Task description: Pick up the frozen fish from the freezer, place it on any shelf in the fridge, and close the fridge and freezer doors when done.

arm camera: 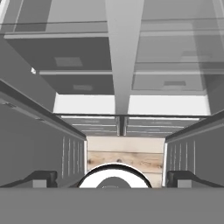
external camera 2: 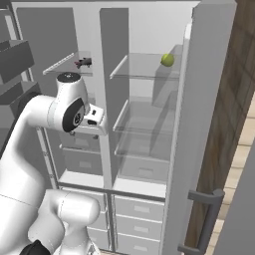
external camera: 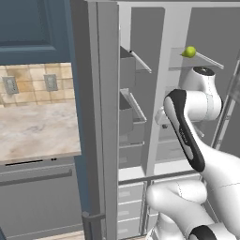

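The frozen fish [external camera 2: 82, 63], small and dark, lies on the top glass shelf of the freezer, the left compartment. My hand [external camera 2: 94, 117] hangs in front of the centre divider, well below the fish and a little to its right. In the hand view my gripper [arm camera: 113, 179] is open, its two fingertips [arm camera: 42, 178] far apart with nothing between them, looking down at the lower drawers and the wooden floor. The fridge shelves [external camera 2: 144, 67] on the right are glass. Both doors stand open.
A green round fruit [external camera 2: 168, 60] [external camera: 189, 51] sits on the top fridge shelf. The open freezer door [external camera: 101, 117] with its bins stands at my left, the open fridge door [external camera 2: 201, 124] with a dark handle [external camera 2: 206, 219] at my right. A stone counter [external camera: 37, 131] lies beyond the freezer door.
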{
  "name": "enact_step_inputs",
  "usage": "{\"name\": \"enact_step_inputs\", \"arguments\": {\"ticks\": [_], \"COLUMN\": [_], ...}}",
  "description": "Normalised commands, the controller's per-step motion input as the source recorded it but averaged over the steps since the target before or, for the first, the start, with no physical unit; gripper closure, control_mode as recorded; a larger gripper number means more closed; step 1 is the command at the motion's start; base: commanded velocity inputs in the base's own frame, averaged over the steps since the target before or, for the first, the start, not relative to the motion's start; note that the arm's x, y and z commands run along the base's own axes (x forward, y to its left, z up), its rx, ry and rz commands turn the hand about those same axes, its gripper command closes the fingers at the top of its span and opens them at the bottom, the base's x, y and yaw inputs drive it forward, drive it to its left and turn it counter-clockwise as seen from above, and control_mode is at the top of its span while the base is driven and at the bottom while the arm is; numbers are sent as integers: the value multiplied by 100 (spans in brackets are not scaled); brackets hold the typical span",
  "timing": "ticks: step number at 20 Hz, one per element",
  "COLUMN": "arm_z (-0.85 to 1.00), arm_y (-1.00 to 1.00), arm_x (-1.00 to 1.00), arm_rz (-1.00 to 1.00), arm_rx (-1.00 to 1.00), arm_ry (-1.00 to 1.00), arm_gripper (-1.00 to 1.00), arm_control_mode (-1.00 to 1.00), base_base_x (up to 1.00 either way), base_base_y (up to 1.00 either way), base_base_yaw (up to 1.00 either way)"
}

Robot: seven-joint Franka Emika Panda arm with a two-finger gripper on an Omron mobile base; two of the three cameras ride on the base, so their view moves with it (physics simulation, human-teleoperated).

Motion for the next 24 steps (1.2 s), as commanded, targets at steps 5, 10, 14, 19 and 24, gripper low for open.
{"name": "enact_step_inputs", "arguments": {"ticks": [5, 10, 14, 19, 24], "arm_z": [0, 0, 0, 0, 0], "arm_y": [0, 0, 0, 0, 0], "arm_x": [0, 0, 0, 0, 0], "arm_rz": [0, 0, 0, 0, 0], "arm_rx": [0, 0, 0, 0, 0], "arm_ry": [0, 0, 0, 0, 0], "arm_gripper": [-100, -100, -100, -100, -100], "arm_control_mode": [100, 100, 100, 100, 100], "base_base_x": [17, 31, 37, 44, 19], "base_base_y": [9, 17, 20, 18, 26], "base_base_yaw": [0, 0, 0, 0, 0]}}
